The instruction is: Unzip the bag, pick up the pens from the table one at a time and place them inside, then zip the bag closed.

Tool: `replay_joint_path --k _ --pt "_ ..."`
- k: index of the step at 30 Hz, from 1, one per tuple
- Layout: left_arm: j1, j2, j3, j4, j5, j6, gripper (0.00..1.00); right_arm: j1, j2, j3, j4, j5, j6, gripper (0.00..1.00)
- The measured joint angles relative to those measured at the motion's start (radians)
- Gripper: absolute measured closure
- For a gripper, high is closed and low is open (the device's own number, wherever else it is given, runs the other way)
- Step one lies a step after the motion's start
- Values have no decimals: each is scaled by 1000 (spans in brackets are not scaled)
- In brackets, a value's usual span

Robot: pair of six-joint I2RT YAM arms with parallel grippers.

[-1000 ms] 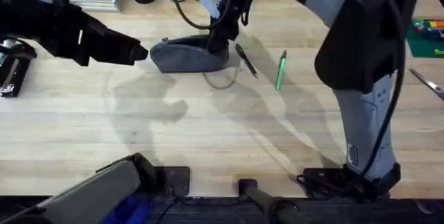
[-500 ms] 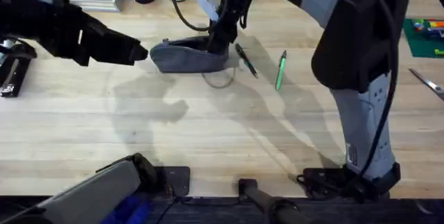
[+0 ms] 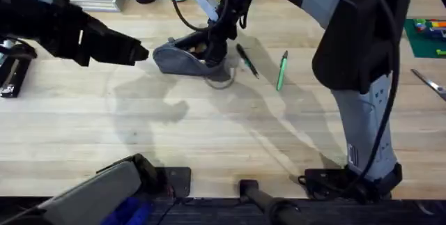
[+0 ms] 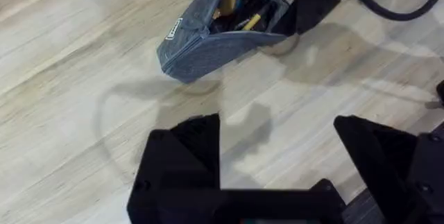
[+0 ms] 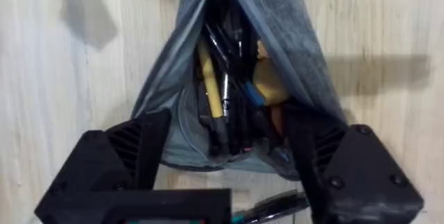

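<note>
Since a second before, tilted and gaped wider: the bag (image 3: 182, 58) on the table (image 3: 209, 134), mouth spread, pens and a yellow pencil visible inside. Right gripper (image 3: 214, 49) at the bag's right end, fingers apart, straddling the open mouth. Left gripper (image 3: 139, 52) just left of the bag, released and empty. Black pen (image 3: 247, 61) and green pen (image 3: 281, 70) lay right of the bag.

the bag (image 3: 178, 59) is blue-grey fabric, holding yellow, black and blue items. just beside the bag lie a black pen (image 3: 247, 60) and, beyond it, a bright green pen (image 3: 281, 70) on the pale wood-grain table (image 3: 209, 134).
</note>
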Motion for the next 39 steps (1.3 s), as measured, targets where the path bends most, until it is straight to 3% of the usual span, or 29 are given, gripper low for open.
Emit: replay_joint_path --k 32,39 --pt "0 0 0 0 0 0 6 1 0 0 -12 2 19 5" --pt "0 0 0 0 0 0 6 1 -46 0 -38 12 27 5"
